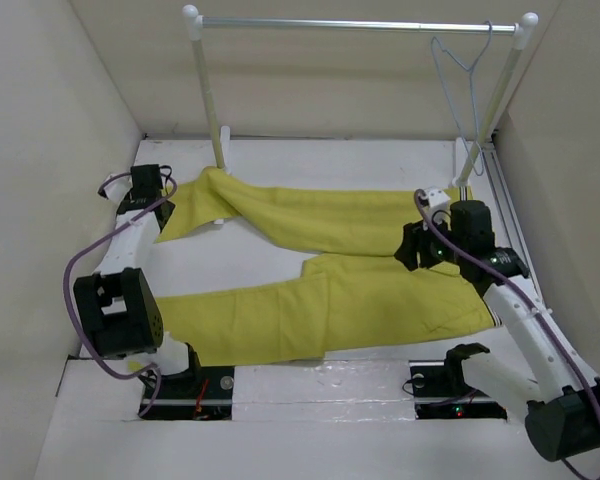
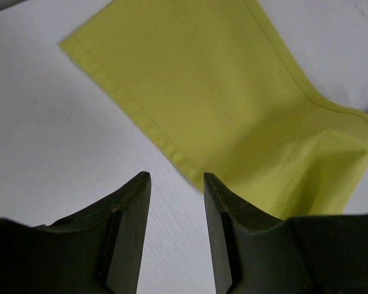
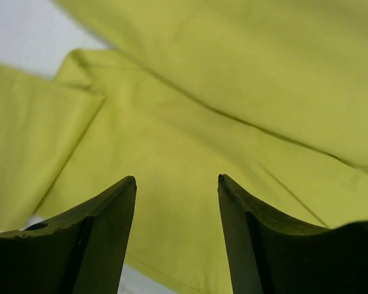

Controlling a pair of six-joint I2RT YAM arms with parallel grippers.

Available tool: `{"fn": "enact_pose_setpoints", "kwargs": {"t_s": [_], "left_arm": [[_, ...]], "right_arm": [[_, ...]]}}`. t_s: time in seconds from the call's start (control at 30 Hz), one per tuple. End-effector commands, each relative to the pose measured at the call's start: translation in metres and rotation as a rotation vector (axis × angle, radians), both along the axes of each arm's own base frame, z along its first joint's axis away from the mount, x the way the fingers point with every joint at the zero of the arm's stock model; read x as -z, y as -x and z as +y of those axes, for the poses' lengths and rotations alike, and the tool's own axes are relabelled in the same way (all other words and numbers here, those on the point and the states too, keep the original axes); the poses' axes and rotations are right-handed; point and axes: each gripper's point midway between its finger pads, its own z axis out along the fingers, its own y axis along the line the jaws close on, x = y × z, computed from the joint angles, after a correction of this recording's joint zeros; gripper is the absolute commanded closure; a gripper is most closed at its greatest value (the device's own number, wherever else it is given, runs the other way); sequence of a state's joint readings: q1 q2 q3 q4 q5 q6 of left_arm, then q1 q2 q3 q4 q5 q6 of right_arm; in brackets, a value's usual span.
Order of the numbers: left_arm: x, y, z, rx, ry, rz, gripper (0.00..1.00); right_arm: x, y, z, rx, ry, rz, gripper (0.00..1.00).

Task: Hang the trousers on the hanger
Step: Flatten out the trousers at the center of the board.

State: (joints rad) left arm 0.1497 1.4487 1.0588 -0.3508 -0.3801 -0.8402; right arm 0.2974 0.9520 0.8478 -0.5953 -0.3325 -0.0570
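Mustard trousers (image 1: 360, 290): flat across table (image 1: 240, 265), waist near right edge.
Left gripper (image 2: 176, 177): slightly parted, empty, just beside leg hem.
Right gripper (image 3: 176, 179): wider apart, empty, above cloth.

The top camera looks down from above and behind the arm bases, taking in the whole table (image 1: 250, 262), the trousers (image 1: 330, 225) and the far rail (image 1: 360, 25). Both wrist cameras look down closely at those same trousers: one past the left gripper (image 2: 176, 176) at a hem on the table, the other past the right gripper (image 3: 176, 178) at cloth nearly filling its view.
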Motion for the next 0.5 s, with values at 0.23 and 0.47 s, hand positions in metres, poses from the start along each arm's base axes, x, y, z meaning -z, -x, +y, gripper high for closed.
{"fn": "enact_pose_setpoints", "kwargs": {"t_s": [0.23,0.47], "left_arm": [[0.03,-0.027,-0.015,0.132,0.02,-0.011,0.48],[0.013,-0.048,-0.027,0.146,0.065,-0.134,0.48]], "right_arm": [[-0.006,-0.076,-0.135,0.603,-0.144,-0.048,0.31],[0.026,-0.11,-0.229,0.782,-0.255,-0.036,0.27]]}}
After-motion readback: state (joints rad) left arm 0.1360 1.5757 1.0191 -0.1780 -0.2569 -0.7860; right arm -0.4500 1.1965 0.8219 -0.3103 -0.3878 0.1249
